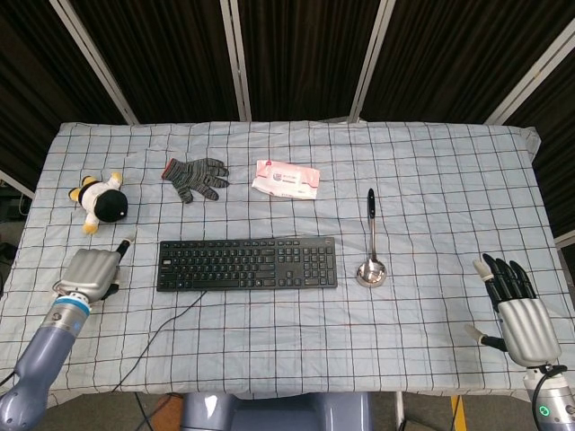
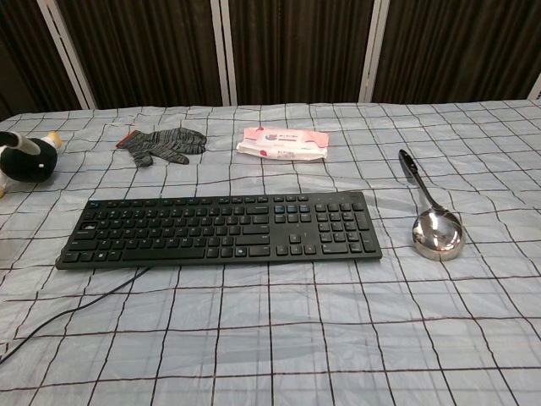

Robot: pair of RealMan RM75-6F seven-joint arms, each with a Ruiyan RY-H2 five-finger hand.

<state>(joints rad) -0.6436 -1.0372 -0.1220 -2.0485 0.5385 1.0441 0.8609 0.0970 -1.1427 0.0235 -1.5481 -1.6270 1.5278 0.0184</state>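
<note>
- Head view: left hand (image 1: 90,274) lies low over the checked tablecloth (image 1: 431,180), just beside the left end of the black keyboard (image 1: 247,263). Back of the hand faces the camera and the fingers curl under it; whether anything is in its grasp cannot be told.
- Head view: plush toy (image 1: 101,203), black, white and yellow, lies beyond the left hand toward the far left edge, apart from it.
- Head view: right hand (image 1: 519,314) sits at the near right corner of the table, dark fingers spread and pointing away, holding nothing. Nearest thing to it is the metal ladle (image 1: 370,247), well apart on its left.
- Head view: ladle bowl lies just right of the keyboard, black handle pointing to the far side. Grey knit glove (image 1: 195,178) and pink-and-white wipes pack (image 1: 286,179) lie side by side beyond the keyboard.
- Chest view: only a finger of the left hand shows, at the left edge. Keyboard (image 2: 220,230) runs across the middle, its cable (image 2: 72,315) trailing off to the near left.
- Chest view: ladle (image 2: 433,218) to the right of the keyboard, glove (image 2: 161,144) and wipes pack (image 2: 282,143) behind it, plush toy (image 2: 25,159) cut by the left edge.
</note>
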